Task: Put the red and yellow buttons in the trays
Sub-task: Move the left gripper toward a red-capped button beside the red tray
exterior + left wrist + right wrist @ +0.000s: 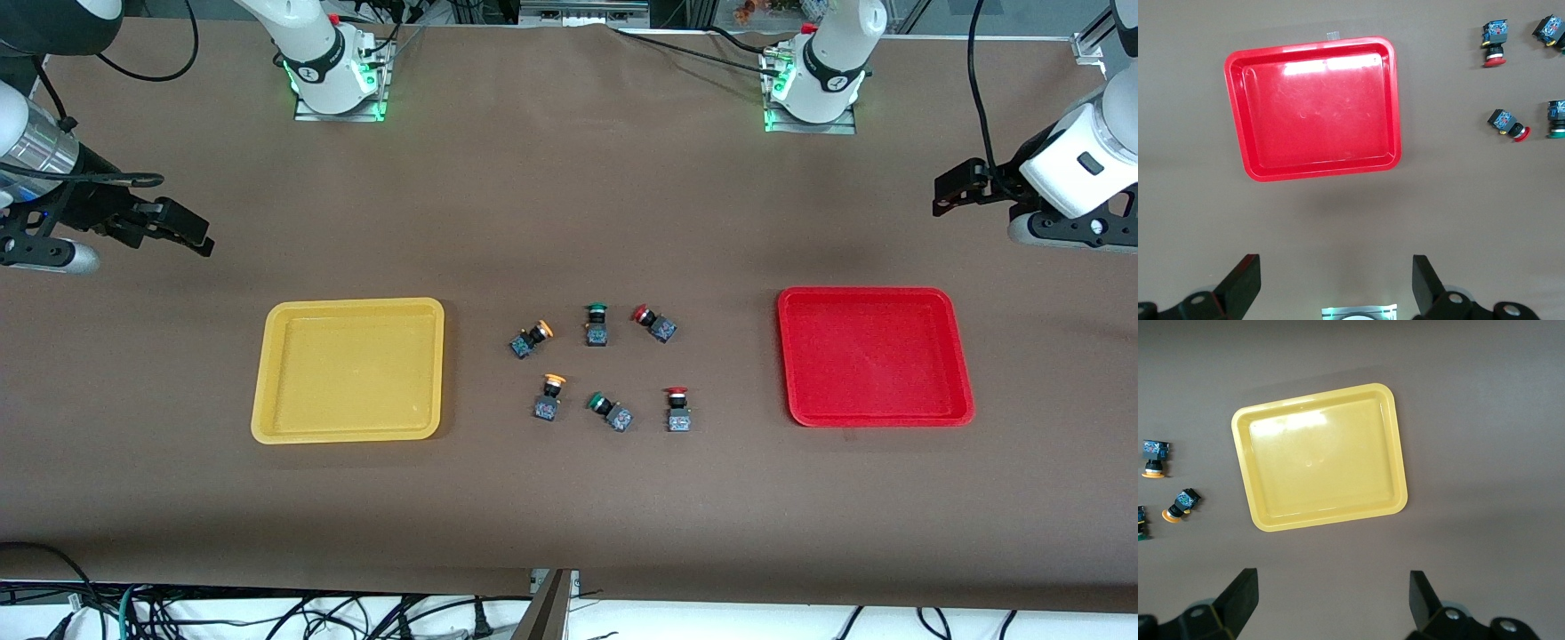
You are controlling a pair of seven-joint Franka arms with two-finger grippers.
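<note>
Brown tabletop: two red buttons [656,324] and two yellow buttons [533,338] lie between the yellow tray [348,370] and red tray [875,356], none in either. Left gripper [949,190] and right gripper [191,233] wait over bare table at their own ends, fingers apart.

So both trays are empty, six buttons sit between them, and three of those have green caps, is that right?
Not quite: only two have green caps, as the front view shows. The other four are two red and two yellow. The yellow tray and red tray are indeed empty, with all six between them.
</note>
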